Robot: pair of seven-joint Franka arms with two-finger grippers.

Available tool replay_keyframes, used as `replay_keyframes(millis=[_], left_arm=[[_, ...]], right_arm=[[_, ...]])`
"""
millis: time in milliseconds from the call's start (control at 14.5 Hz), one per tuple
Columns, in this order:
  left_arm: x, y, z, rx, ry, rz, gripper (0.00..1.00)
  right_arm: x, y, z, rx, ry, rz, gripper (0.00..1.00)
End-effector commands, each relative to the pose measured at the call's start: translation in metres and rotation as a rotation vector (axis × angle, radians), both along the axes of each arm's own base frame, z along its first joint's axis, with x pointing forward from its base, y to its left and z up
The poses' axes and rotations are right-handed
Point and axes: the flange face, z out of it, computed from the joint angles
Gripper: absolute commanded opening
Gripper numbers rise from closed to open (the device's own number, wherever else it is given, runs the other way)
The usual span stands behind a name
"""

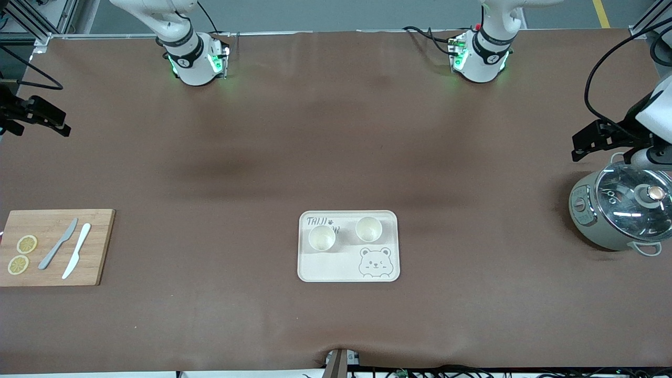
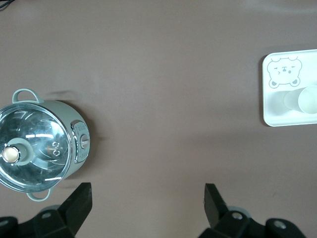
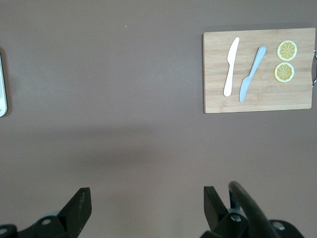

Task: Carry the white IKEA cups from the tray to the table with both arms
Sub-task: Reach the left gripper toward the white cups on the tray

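A dull brown mat (image 1: 336, 131) covers the whole table, faintly creased, with grey floor showing past its top edge. At the far left of the front view the right gripper (image 1: 37, 116) hangs in the air, fingers spread wide with nothing between them. Lower left lies a rectangular bamboo cutting board (image 1: 94, 262) carrying two lemon slices (image 1: 22, 254), a grey knife (image 1: 58, 244) and a white knife (image 1: 76, 251). Centre, low in the frame, sits the cream bear tray (image 1: 336, 270) with rounded corners — both white IKEA cups (image 1: 322, 238) (image 1: 368, 229) stand upright on it, side by side, smooth and round-rimmed. At the right edge the left gripper (image 1: 598, 139) hangs high in the air beside a grey-green pot (image 1: 593, 226) with a shiny glass lid — fingers parted, empty.
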Motion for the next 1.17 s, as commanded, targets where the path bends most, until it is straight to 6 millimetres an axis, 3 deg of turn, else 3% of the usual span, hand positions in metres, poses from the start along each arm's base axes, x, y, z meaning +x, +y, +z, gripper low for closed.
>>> replay_keyframes(millis=[0,138,346,760,898,1106], left_arm=[[0.000,-0.004,0.004,0.002,-0.019,-0.009,1.00],[0.002,-0.013,0.000,0.001,-0.016,-0.021,1.00],[0.041,-0.037,-0.053,-0.084,-0.043,-0.027,1.00],[0.096,-0.149,-0.133,-0.130,-0.093,0.036,1.00],[0.106,-0.180,-0.154,-0.124,-0.089,0.029,1.00],[0.105,-0.224,-0.182,-0.138,-0.094,0.021,1.00]], right_arm=[[0.002,-0.001,0.005,-0.001,0.002,0.012,1.00],[0.002,-0.002,0.008,-0.003,-0.004,0.010,1.00],[0.002,-0.002,0.008,-0.004,-0.004,0.010,1.00],[0.002,-0.002,0.008,-0.003,-0.004,0.010,1.00],[0.002,-0.001,0.008,-0.003,-0.002,0.012,1.00],[0.002,-0.001,0.008,-0.003,-0.002,0.013,1.00]])
